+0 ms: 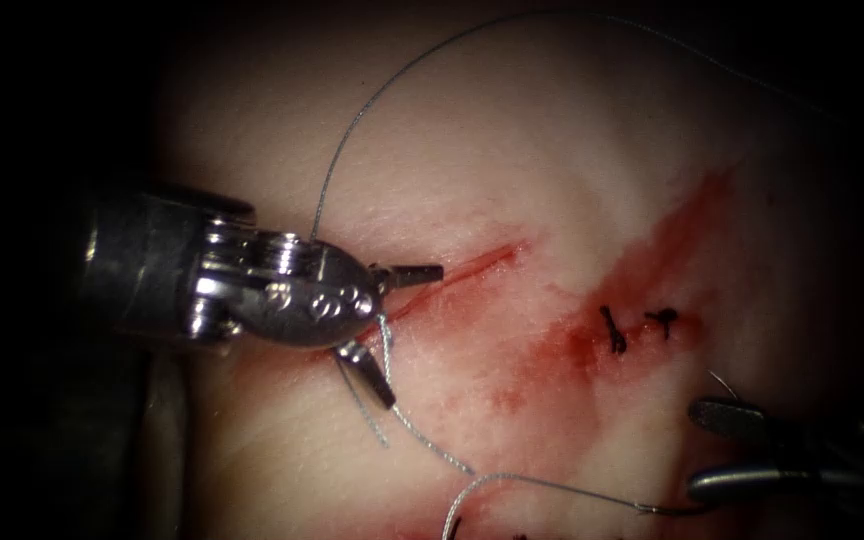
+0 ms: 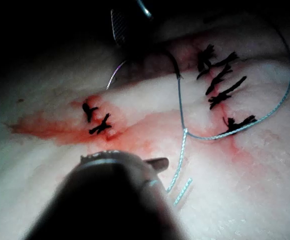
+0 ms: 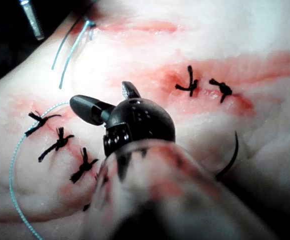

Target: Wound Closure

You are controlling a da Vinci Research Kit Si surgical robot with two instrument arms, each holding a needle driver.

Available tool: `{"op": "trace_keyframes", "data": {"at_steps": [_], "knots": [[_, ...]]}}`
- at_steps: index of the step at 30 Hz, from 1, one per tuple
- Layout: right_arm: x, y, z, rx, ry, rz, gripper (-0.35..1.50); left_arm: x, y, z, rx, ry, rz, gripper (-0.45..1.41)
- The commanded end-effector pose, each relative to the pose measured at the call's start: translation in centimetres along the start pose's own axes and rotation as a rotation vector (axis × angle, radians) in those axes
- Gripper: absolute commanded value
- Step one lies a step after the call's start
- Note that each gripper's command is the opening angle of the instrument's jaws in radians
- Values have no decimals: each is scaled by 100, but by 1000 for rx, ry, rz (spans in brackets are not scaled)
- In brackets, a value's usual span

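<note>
Since both jaws stand apart, what are you holding? (Observer)

Nothing with either. My left tool [image 1: 412,335] is spread wide at the left end of the cut [image 1: 472,265], one jaw along it and one pointing down. The thread [image 1: 422,440] runs past that lower jaw, ungripped. My right tool [image 1: 697,450] is open too, low on the right. (Me)

Where is the needle? (Observer)

My guess is the dark arc [image 3: 232,155] just beside my right tool in the right wrist view. No jaw is on it. Whether its point is in the tissue [image 1: 552,150], I cannot tell. (Me)

And the thread? (Observer)

One long slack loop over the tissue above the cut, then down past my left tool and across toward my right. (Me)

How will these handle? (Observer)

Needle: stiff, smooth, likely to roll in the jaws. Best taken on the body of the curve, away from the point and the thread end. Thread: light, limp, springy, easy to fray if crushed. Tissue: soft, and slick where the red fluid [image 1: 652,260] lies near the finished stitches [image 1: 614,330]. (Me)
</note>
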State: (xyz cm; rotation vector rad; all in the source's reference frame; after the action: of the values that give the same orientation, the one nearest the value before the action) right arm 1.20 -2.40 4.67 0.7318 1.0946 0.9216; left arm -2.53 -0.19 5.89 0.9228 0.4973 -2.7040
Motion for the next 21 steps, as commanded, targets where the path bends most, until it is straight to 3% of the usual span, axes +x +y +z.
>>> {"op": "trace_keyframes", "data": {"at_steps": [1,6,10,14,15,21], "knots": [[-1,0,8,2,0,-1,133,1,0,10,-10,4,18,81],[-1,0,8,2,0,-1,133,0,14,33,-66,19,87,81],[-1,0,6,3,0,-1,133,1,28,59,-128,27,92,66],[-1,0,7,3,0,-1,133,1,29,69,-160,27,94,58],[-1,-1,7,3,0,-1,133,0,29,74,-180,27,88,46],[-1,-1,7,3,0,-1,135,-1,29,85,-201,14,63,27]]}}
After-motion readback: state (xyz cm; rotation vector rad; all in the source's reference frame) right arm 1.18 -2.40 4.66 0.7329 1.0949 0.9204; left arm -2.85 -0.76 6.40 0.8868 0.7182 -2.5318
